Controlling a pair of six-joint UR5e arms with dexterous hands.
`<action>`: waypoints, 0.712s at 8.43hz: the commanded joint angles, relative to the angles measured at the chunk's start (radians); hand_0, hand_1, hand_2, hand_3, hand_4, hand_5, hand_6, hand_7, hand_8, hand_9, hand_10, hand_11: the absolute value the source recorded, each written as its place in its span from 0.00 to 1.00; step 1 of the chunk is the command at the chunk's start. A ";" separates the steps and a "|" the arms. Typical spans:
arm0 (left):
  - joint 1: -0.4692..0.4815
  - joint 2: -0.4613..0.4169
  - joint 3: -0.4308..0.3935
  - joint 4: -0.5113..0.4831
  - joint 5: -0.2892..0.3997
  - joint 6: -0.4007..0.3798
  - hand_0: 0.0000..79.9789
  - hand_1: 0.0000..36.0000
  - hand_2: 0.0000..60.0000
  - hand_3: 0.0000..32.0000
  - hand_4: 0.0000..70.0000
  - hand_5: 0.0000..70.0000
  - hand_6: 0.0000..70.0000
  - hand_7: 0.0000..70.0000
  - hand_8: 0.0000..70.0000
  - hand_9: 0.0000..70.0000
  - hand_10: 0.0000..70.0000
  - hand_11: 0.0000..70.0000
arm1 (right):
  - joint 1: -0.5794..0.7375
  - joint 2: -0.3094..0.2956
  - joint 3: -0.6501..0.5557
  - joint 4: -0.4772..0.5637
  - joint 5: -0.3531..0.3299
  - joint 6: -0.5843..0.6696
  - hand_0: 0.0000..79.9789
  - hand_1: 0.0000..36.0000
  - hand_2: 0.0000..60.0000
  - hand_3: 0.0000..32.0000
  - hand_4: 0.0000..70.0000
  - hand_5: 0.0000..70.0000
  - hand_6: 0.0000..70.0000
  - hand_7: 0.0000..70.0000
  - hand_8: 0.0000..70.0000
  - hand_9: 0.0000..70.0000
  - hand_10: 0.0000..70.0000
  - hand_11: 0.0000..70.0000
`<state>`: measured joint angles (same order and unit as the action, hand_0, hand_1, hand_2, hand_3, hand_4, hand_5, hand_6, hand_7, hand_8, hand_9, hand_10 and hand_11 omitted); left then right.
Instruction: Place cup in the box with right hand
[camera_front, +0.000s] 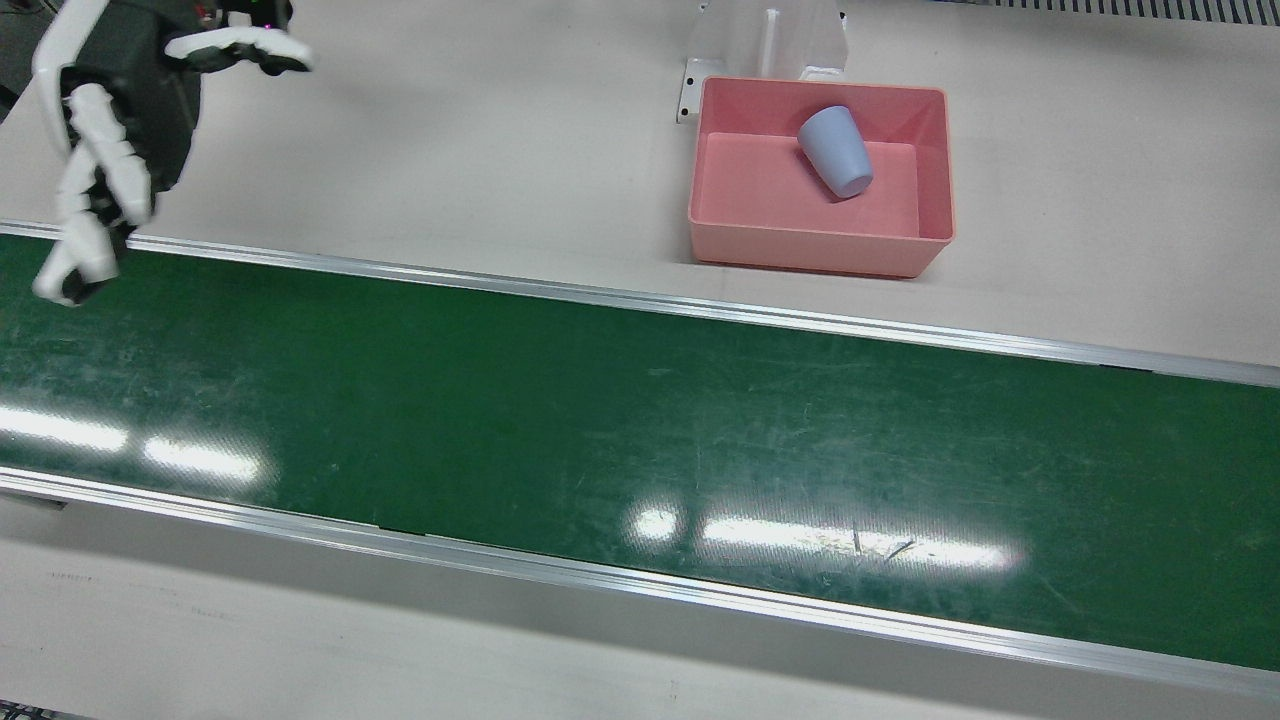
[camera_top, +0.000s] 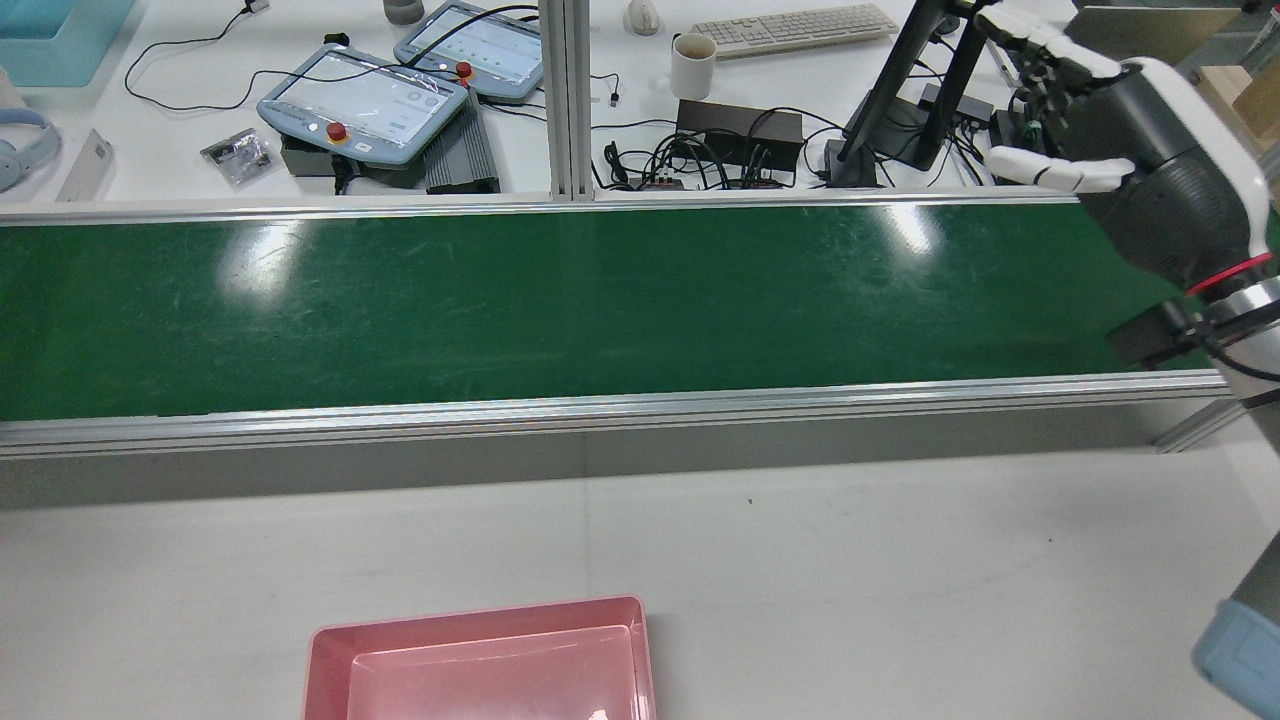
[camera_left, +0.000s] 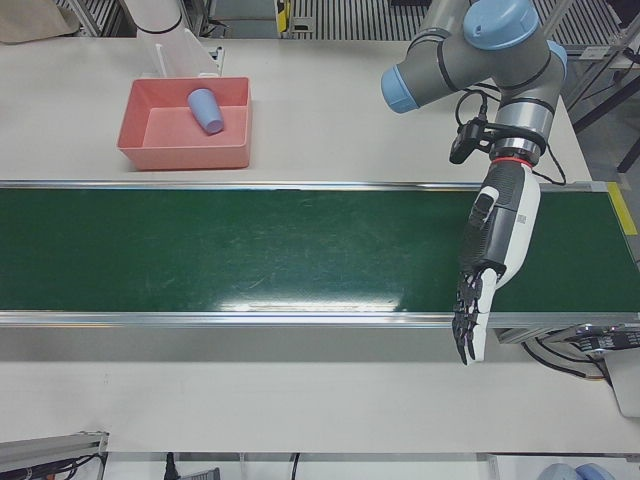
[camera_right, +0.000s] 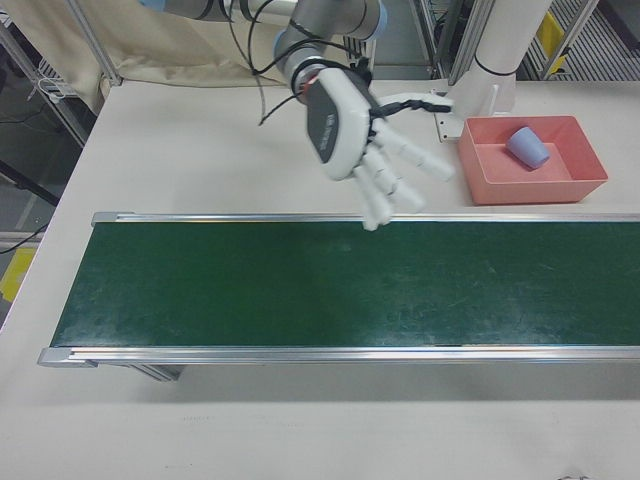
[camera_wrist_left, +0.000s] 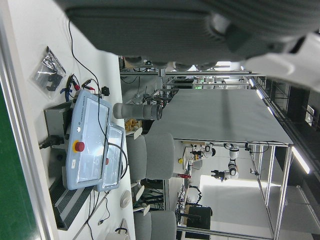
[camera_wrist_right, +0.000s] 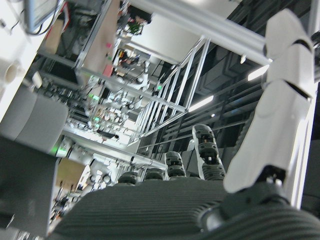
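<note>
A light blue cup lies on its side inside the pink box, toward the box's back wall; the same cup shows in both side views. The rear view catches only part of the box, not the cup. My right hand hovers open and empty over the belt's robot-side edge, well away from the box. My left hand hangs open with straight fingers over the belt's other end, holding nothing.
A green conveyor belt with aluminium rails crosses the table. A white pedestal stands just behind the box. On the desk beyond the belt sit two teach pendants, a mug, a keyboard and cables.
</note>
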<state>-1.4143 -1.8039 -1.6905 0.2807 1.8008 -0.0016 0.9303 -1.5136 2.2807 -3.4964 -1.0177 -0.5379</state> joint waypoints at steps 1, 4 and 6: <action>0.000 0.000 0.000 0.000 0.000 0.000 0.00 0.00 0.00 0.00 0.00 0.00 0.00 0.00 0.00 0.00 0.00 0.00 | 0.374 -0.019 -0.309 0.014 -0.255 0.078 0.59 0.44 0.18 0.00 0.00 0.05 0.02 0.05 0.00 0.00 0.00 0.00; 0.000 0.000 -0.001 0.000 0.000 0.000 0.00 0.00 0.00 0.00 0.00 0.00 0.00 0.00 0.00 0.00 0.00 0.00 | 0.426 -0.013 -0.515 0.143 -0.294 0.154 0.59 0.42 0.08 0.00 0.00 0.05 0.00 0.00 0.00 0.00 0.00 0.00; 0.000 0.000 -0.001 0.000 0.000 0.000 0.00 0.00 0.00 0.00 0.00 0.00 0.00 0.00 0.00 0.00 0.00 0.00 | 0.427 -0.016 -0.521 0.132 -0.327 0.185 0.59 0.46 0.16 0.00 0.00 0.06 0.00 0.00 0.00 0.00 0.00 0.00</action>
<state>-1.4143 -1.8040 -1.6918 0.2807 1.8009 -0.0015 1.3520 -1.5269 1.7927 -3.3655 -1.3081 -0.3979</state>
